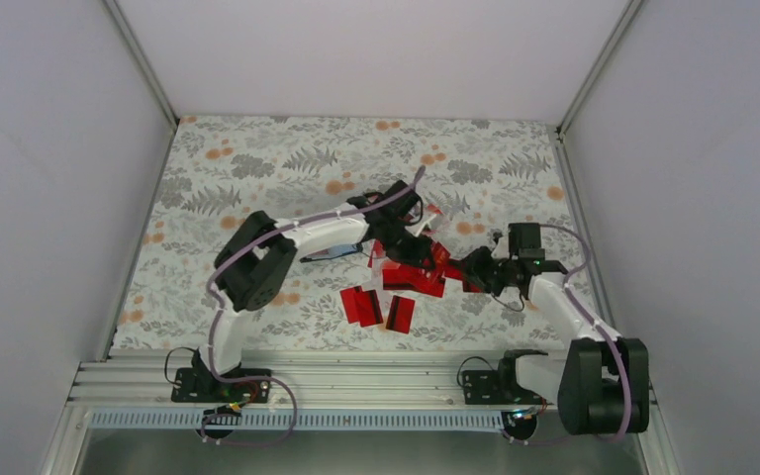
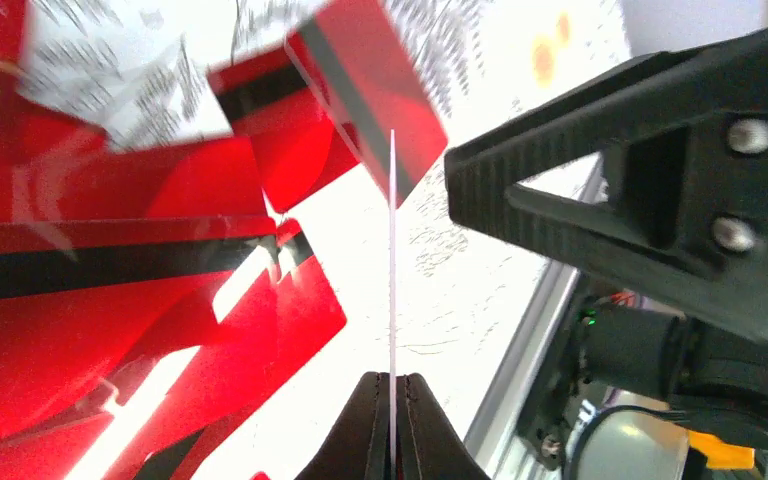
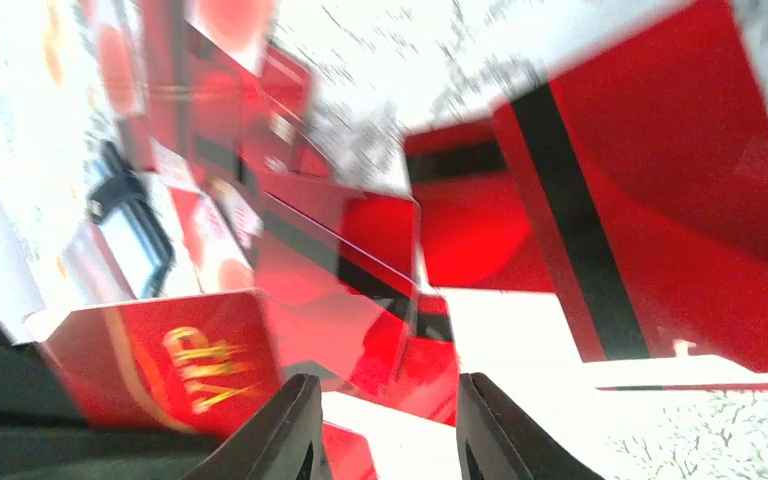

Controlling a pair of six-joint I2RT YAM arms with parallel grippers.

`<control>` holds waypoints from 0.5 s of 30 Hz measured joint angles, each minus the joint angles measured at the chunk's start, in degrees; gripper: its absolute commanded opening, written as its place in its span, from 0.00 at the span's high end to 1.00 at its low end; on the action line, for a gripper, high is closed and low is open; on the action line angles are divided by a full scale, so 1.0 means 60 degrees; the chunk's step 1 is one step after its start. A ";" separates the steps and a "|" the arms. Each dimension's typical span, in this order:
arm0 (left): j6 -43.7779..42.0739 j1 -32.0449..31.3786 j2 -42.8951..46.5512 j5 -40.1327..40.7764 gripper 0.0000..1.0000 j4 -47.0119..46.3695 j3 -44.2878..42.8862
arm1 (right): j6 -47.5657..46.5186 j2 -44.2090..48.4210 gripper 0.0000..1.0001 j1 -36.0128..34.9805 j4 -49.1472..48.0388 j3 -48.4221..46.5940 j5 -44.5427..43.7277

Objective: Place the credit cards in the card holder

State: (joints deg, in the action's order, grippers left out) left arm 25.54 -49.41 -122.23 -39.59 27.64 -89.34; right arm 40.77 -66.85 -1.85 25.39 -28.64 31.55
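**Left hand [image 2: 392,425] pinches a card, right hand [image 3: 385,430] open**

Left hand is closed on one credit card [image 2: 392,250], seen edge-on and upright. Other credit cards [image 1: 411,282] lie overlapping mid-table [image 1: 257,158]. Right hand's fingers are apart just above them, gripping nothing. Card holder [image 1: 332,254] lies just left of the pile, beneath the left arm.

One left hand [image 1: 408,240], one right hand [image 1: 473,269]; one table [image 1: 257,168]; one card holder [image 1: 332,254]; credit cards [image 1: 411,287], at least six, overlapping, exact number indistinguishable.
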 measured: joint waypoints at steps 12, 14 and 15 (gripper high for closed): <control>-0.0182 0.2393 0.4007 0.0605 0.98 -0.0317 0.3340 | -0.0594 0.0718 0.57 0.0000 0.0590 -0.1260 -0.0696; -0.0284 0.3013 0.4426 0.0597 0.98 -0.0302 0.4095 | -0.0659 0.0619 0.55 0.0000 0.0572 -0.1413 -0.0616; -0.0404 0.3461 0.4663 0.0586 0.98 -0.0342 0.4550 | -0.0681 0.0557 0.53 0.0000 0.0550 -0.1497 -0.0550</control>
State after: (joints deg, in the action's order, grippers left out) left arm 23.11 -28.64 -94.26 -36.07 25.58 -62.04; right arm 36.69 -63.51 -1.85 28.69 -37.63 28.25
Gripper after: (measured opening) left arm 0.028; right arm 0.439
